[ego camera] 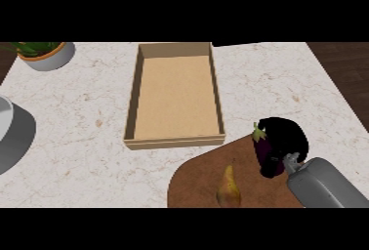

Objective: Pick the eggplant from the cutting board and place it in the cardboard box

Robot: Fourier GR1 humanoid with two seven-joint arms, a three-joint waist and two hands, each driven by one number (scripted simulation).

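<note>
Hand: one in view, the right hand (288, 139), black, curled over the eggplant (265, 151) from the right side, fingers wrapped round it and partly merging with its dark skin.
Forearm: one grey forearm (324, 185) comes up from the lower right corner to that hand.
Eggplant: one, dark purple, green stem (257, 132) pointing up-left, over the right part of the board (198, 180), just below and right of the box's near right corner.
Pot: far left at the top, one pale pot (51, 56) with a green plant in it.
Bowl: one grey rim (14, 136) cuts in at the left edge.
Box: one cardboard box (174, 141), long and open-topped, standing mid-counter, its near wall just beside the board's upper edge.
Board: one brown round-cornered board, bottom centre to right.
Pear: one yellowish pear (228, 188) lies on the board, left of the eggplant, apart from it.
Counter: pale marble counter (79, 117) under everything.
In the way: nothing lies between eggplant and box but the box's near wall.
</note>
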